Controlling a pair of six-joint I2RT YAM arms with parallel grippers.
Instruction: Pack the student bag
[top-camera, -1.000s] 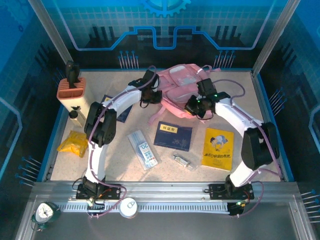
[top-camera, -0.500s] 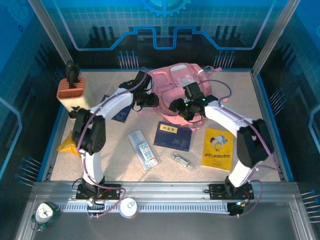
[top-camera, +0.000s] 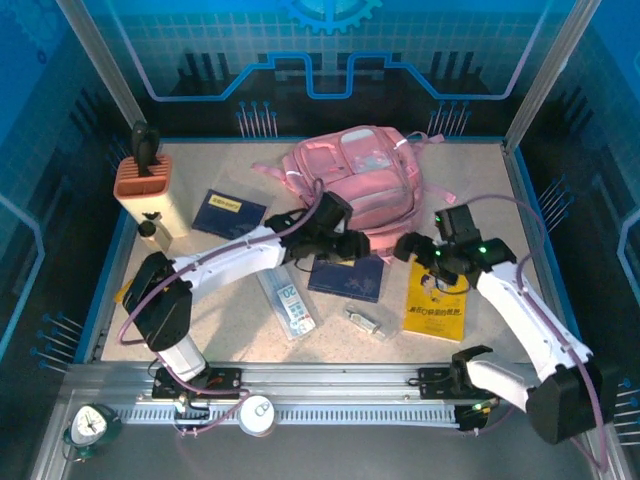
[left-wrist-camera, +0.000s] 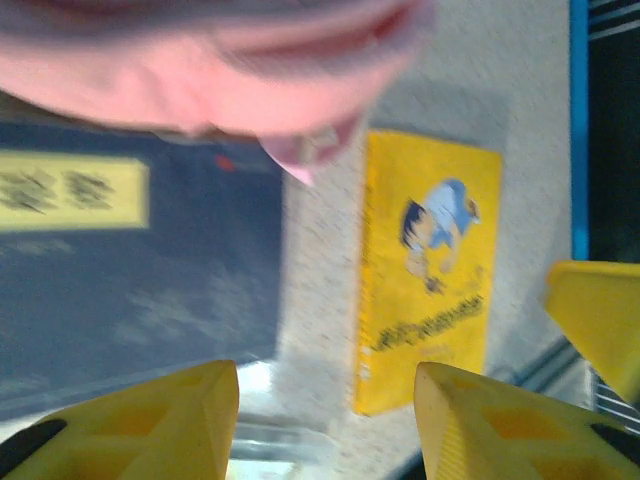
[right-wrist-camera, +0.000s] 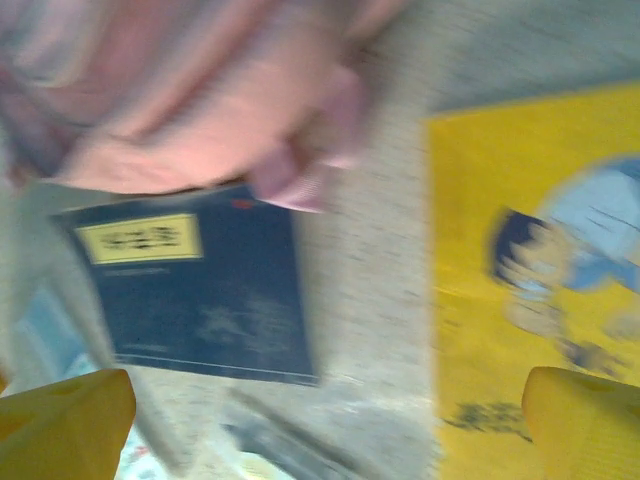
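- Speckled beige table (top-camera: 240, 345) sits inside a blue-walled booth, and both my arms reach over it from the near edge.
- The student bag (top-camera: 355, 180) lies at the far middle of the table with its pale front pockets facing up. Pink straps trail off to its left and right.
- My left pincer (top-camera: 345, 243) hangs just off the bag's near edge, above the top of a dark blue book (top-camera: 345, 278). It stands partly open and nothing is between its yellow fingers (left-wrist-camera: 150, 420). From that wrist I see the bag's pink hem, the blue cover below it and bare table straight ahead (all rather blurred).
- My right pincer (top-camera: 408, 250) is spread wide and holds nothing. It hovers near the bag's near right corner, over the strip of table between the dark blue book and a yellow book (top-camera: 437, 298) with a cartoon figure on its cover.
- The two pincers are near each other but apart.
- A clear packet (top-camera: 285, 298) with blue print lies left of the dark blue book, partly under my left arm.
- A smaller clear item (top-camera: 366, 321) lies nearer to me, between the two books; I cannot tell what it is.
- A second blue book (top-camera: 228, 213) lies left of the bag.
- An orange holder (top-camera: 142, 178) stands at the far left.
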